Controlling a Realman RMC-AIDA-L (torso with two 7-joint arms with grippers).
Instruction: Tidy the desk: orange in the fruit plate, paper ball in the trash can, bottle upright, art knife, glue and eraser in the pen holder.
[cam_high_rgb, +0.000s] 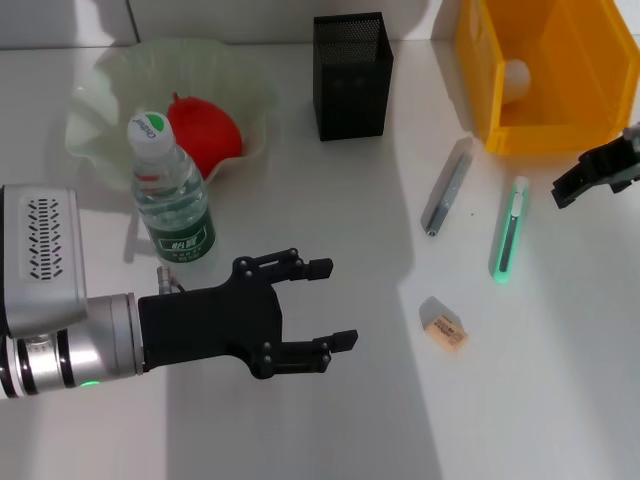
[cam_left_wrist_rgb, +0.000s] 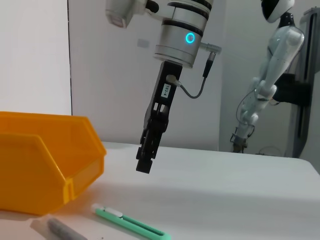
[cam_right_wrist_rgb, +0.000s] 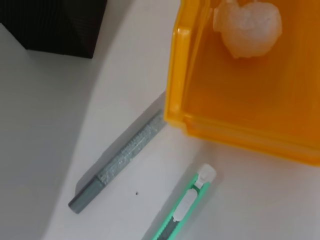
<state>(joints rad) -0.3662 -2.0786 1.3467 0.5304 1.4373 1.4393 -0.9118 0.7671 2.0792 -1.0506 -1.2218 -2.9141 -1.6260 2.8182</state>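
While hovering spread wide over bare desk (cam_high_rgb: 330, 430), left gripper (cam_high_rgb: 325, 305) gripping nothing.
Standing upright just behind it, bottle (cam_high_rgb: 172, 195); lying well off beyond its fingertips, eraser (cam_high_rgb: 443, 325), art knife (cam_high_rgb: 508, 228), glue (cam_high_rgb: 447, 185); hanging above the knife, right gripper (cam_left_wrist_rgb: 144, 160), closure unclear.

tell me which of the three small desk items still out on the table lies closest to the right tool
The green art knife: it lies just below and inward of the right tool, while the grey glue stick lies farther inward and the eraser sits lower down.
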